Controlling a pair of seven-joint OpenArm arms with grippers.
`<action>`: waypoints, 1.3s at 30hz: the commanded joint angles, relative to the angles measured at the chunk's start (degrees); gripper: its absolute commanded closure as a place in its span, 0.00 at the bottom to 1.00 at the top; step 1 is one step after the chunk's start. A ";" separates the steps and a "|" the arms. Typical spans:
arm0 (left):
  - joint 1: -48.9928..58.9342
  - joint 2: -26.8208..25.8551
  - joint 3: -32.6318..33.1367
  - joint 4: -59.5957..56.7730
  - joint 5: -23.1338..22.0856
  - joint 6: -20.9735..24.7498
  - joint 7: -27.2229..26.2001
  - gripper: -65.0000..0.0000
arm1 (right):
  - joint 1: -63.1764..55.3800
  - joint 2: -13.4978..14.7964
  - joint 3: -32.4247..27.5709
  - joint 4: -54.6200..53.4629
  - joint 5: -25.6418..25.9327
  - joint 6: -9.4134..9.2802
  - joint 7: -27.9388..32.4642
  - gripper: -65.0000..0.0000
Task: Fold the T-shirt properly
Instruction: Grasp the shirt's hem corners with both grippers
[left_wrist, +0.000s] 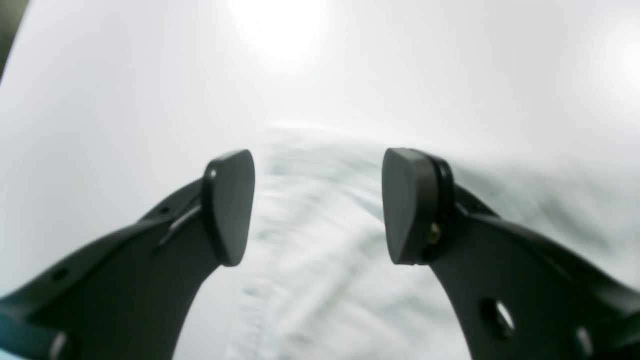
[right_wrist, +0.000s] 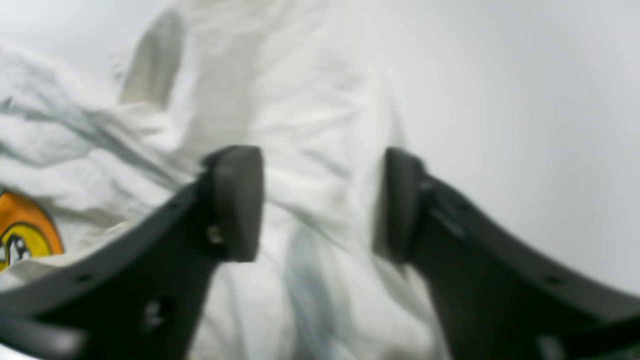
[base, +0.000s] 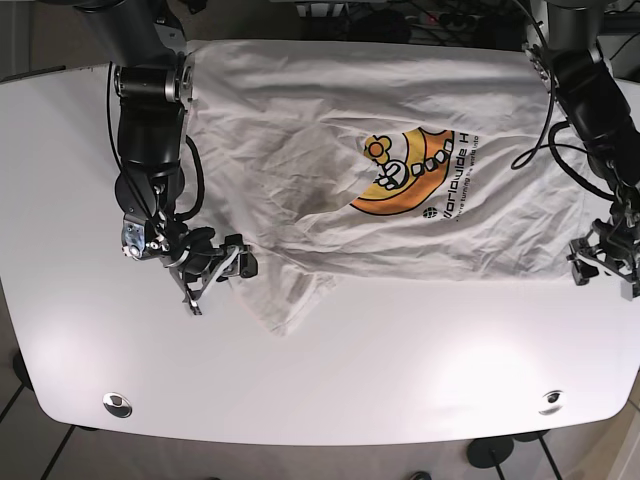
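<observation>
Garment: white cotton T-shirt (base: 380, 160) with orange and yellow print, spread crumpled across the far half of the white counter (base: 400, 380). Right gripper (right_wrist: 317, 205), jaws apart, over the shirt's sleeve. Left gripper (left_wrist: 317, 207), jaws apart, at the shirt's opposite edge.

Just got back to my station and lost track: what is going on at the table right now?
A two-armed robot is working on a white T-shirt spread out, wrinkled, print side up on the white table. The shirt's far side is already folded over. The right claw is open at a sleeve, with cloth showing between its fingers in the wrist view. The left claw is open too, at the shirt's opposite edge, holding nothing.
</observation>
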 joint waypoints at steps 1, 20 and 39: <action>-3.84 -3.15 0.13 -4.89 -0.71 3.81 -4.82 0.42 | 1.18 0.31 -0.60 0.48 0.17 -0.10 -0.63 0.59; -13.51 -3.85 12.88 -35.39 -1.06 -4.10 -14.31 0.30 | 1.45 -0.83 -0.34 0.74 0.17 -0.19 -0.46 0.97; -11.58 -6.93 12.62 -26.25 -0.88 -4.10 -9.30 0.29 | 1.36 -0.92 -0.34 0.74 0.26 -0.19 -0.46 0.97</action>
